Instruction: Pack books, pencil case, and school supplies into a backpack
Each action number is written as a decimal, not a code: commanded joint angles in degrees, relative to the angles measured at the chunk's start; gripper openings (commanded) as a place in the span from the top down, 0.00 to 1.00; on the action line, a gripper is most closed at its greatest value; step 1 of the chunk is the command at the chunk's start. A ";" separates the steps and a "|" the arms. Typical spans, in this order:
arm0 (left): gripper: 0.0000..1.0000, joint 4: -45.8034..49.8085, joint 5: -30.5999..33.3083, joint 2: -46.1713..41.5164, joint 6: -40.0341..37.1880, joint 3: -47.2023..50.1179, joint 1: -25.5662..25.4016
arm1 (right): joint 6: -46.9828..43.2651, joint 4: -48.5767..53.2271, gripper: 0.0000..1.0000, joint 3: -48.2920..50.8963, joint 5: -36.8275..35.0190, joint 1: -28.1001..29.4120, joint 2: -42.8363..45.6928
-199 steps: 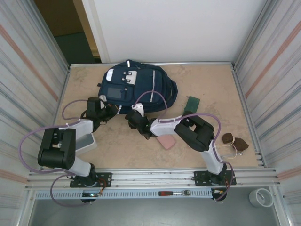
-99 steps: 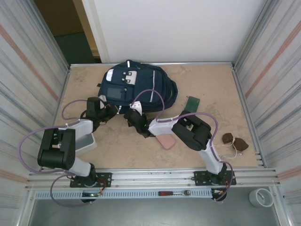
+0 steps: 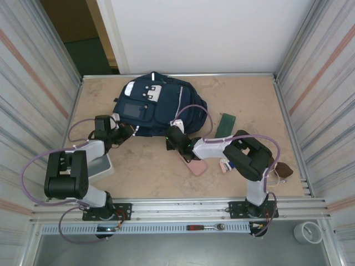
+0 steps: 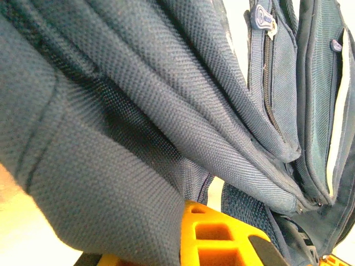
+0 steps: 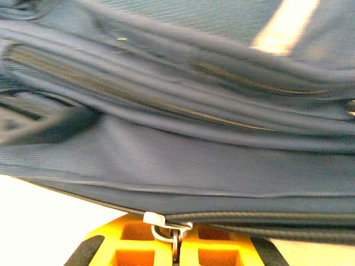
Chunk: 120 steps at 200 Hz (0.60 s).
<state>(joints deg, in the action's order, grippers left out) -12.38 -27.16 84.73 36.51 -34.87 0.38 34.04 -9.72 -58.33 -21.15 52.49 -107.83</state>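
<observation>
The navy-blue backpack [image 3: 161,108] lies flat at the back of the table, white patches near its top. My left gripper [image 3: 123,132] is at its lower left edge; in the left wrist view it [image 4: 172,238] is shut on a fold of the backpack fabric [image 4: 111,183]. My right gripper [image 3: 174,136] is at the bag's lower edge, and in the right wrist view it [image 5: 175,244] is shut on a metal zipper pull [image 5: 166,224]. A pink pencil case [image 3: 195,165] lies under the right arm. A small white and light-blue supply [image 3: 224,165] sits beside it. The books are out of view.
A dark green flat piece [image 3: 226,124] lies right of the backpack. A white tub [image 3: 102,166] stands by the left arm. A brown object [image 3: 283,169] lies at the right edge. Ribbed metal walls close both sides.
The right gripper has shut on the zipper pull and moved right along the backpack's lower edge. The left gripper drew slightly left, and the backpack shifted with them.
</observation>
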 commanded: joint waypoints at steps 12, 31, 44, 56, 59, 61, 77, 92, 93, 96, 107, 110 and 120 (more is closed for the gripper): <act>1.00 0.04 1.39 -1.08 -3.04 -2.89 2.16 | -0.80 4.74 1.00 1.90 3.25 -3.21 5.35; 1.00 1.10 1.86 -0.73 -3.84 -3.55 2.25 | -1.22 6.66 1.00 2.60 5.44 -5.23 7.08; 1.00 1.61 2.52 -0.32 -4.36 -3.96 2.42 | -1.50 7.65 1.00 3.74 7.87 -7.26 8.62; 1.00 1.94 2.96 0.20 -4.66 -4.32 2.68 | -2.10 9.12 1.00 4.56 9.71 -9.09 9.98; 1.00 2.00 2.97 0.30 -4.69 -4.46 2.80 | -2.28 9.49 1.00 4.67 10.08 -9.49 10.26; 1.00 1.96 2.92 0.40 -4.67 -4.56 2.85 | -2.48 9.66 1.00 4.77 10.38 -9.75 10.49; 1.00 1.92 2.94 1.20 -4.52 -5.17 3.32 | -3.64 10.83 1.00 5.24 12.38 -11.51 11.64; 1.00 1.92 2.64 1.98 -4.45 -5.96 3.40 | -4.11 11.19 1.00 4.90 15.26 -12.62 11.74; 1.00 1.92 2.59 2.00 -4.44 -6.02 3.40 | -4.14 11.11 1.00 4.89 15.39 -12.61 11.75; 1.00 1.86 2.41 2.16 -4.38 -6.16 3.40 | -4.16 10.90 1.00 4.80 16.23 -12.70 11.66; 1.00 1.49 1.44 2.69 -4.16 -6.52 3.40 | -4.66 10.34 1.00 4.23 18.84 -12.64 11.55; 1.00 1.48 1.34 2.80 -4.12 -6.60 3.40 | -4.75 10.38 1.00 4.05 19.32 -12.53 11.52; 0.98 1.63 1.28 2.91 -4.19 -6.64 3.40 | -5.35 10.71 1.00 3.13 20.88 -12.36 11.56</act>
<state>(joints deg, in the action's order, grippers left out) -8.27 -27.70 87.29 34.04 -38.74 2.11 30.81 -2.37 -54.06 -4.12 40.58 -98.43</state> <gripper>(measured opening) 0.066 0.056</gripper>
